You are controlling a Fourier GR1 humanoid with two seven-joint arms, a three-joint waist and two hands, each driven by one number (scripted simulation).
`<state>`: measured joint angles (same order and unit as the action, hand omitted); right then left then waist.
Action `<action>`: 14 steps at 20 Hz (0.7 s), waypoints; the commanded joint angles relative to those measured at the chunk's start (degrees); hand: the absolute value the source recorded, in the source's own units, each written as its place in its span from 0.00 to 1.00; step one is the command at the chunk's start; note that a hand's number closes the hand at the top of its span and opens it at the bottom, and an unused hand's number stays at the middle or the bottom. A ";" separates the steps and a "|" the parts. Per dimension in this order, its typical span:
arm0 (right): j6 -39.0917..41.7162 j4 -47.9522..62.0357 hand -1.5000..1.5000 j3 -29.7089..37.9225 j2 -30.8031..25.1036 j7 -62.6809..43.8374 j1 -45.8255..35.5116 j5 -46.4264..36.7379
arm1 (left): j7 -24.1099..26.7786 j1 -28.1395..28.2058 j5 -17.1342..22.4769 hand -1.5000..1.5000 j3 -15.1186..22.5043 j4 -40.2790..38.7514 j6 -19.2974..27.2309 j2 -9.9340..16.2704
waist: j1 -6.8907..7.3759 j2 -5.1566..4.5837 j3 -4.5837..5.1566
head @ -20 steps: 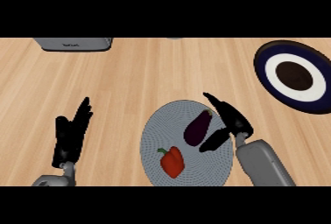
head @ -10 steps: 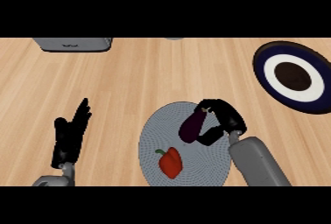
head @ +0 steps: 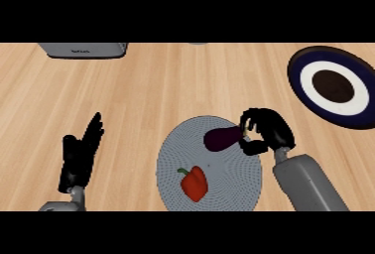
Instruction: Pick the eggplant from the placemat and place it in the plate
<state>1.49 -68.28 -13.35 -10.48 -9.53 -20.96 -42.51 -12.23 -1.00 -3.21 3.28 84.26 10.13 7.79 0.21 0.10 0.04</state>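
Eggplant (head: 222, 139): dark purple, glossy, held above the round grey woven placemat (head: 212, 198), stem end hidden by the right hand (head: 265, 131), whose fingers are curling round it. Red pepper (head: 194, 182) sitting nearer on the mat. Left hand (head: 79, 156) resting open at the left. Plate (head: 300, 74), dark-rimmed, cut off at the right edge, on the wood-grain counter (head: 147, 89).

Eggplant (head: 222, 139) stem end hidden by right hand (head: 266, 130); plate (head: 360, 79) and grey appliance (head: 83, 49) cut by edges.
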 commanded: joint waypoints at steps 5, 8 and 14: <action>-8.34 0.85 1.00 0.23 -14.94 21.42 -2.65 -7.32 | -1.70 -1.40 1.77 0.50 -1.89 1.21 -2.03 1.91 | 0.11 -0.17 -0.09; -11.29 -2.65 1.00 2.92 -16.00 25.00 -0.68 -5.78 | -1.26 0.49 -0.12 0.50 0.09 2.00 0.72 -1.18 | -0.24 -0.04 -0.06; -15.58 -11.88 1.00 12.72 -17.39 22.38 -1.56 -0.51 | 0.01 0.55 0.90 0.50 -2.12 0.54 -1.68 1.63 | -0.57 0.12 -0.03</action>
<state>-10.77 -76.27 -5.08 -27.06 14.11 -21.64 -43.95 -12.64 -1.25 -2.80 1.87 84.27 9.72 8.14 -0.50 0.15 -0.01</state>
